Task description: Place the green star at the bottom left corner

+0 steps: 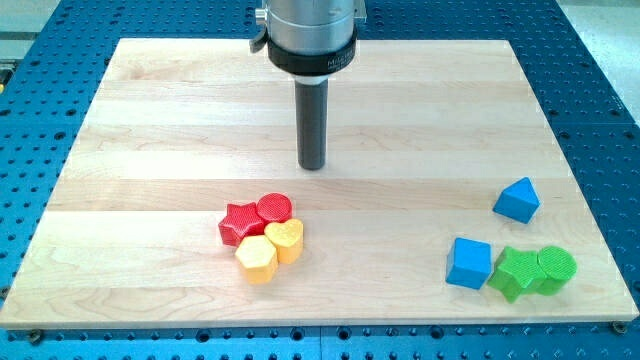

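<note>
From where I stand, the job looks barely begun. The wooden surface (150, 120) takes up nearly the whole view, and I'll place everything against the green star (515, 272), since that is the piece that matters. It sits close to the surface's bottom right corner, about as far from the bottom left corner as it could be, so in my judgement the whole journey across the lower edge remains to be made.

The arm's end effector is just a plain dark rod hanging from a grey housing; it has nothing that opens or closes and it grips nothing. My tip (313, 166) rests well up and to the view's left of the green star, well apart from it and touching no block.

Down to the smaller pieces. A green cylinder (556, 266) touches the star on its right side. A blue cube (469, 263) sits just beside the star on its left, squarely in the line toward the target corner, so I reckon it will get in the way. A blue triangular block (516, 200) stands above the star, apart from it. Far to the star's left huddles a tight cluster: a red star (239, 223), a red cylinder (275, 209), a yellow heart-like block (285, 239) and a yellow hexagon (257, 258), all touching, also lying near the route.
</note>
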Motion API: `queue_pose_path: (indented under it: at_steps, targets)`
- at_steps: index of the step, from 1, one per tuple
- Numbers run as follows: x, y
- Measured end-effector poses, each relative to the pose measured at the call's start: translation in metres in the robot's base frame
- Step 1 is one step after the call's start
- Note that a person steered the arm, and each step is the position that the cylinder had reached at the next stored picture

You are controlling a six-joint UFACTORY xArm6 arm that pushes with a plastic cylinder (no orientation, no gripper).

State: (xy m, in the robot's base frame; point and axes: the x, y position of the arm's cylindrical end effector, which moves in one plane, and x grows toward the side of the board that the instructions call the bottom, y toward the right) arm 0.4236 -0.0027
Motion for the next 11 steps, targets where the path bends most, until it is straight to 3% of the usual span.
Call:
queue_pose_path:
  at_steps: [1, 2, 4, 5, 6, 7, 8, 9, 11]
  targets:
    - [-0.034, 0.067]
    - [-0.046, 0.175]
    - [0.003, 0.302]
    - [0.067, 0.324]
    - [0.120, 0.333]
    - [0.159, 0.273]
    - [0.171, 0.290]
    - [0.171, 0.173]
    - [0.144, 0.122]
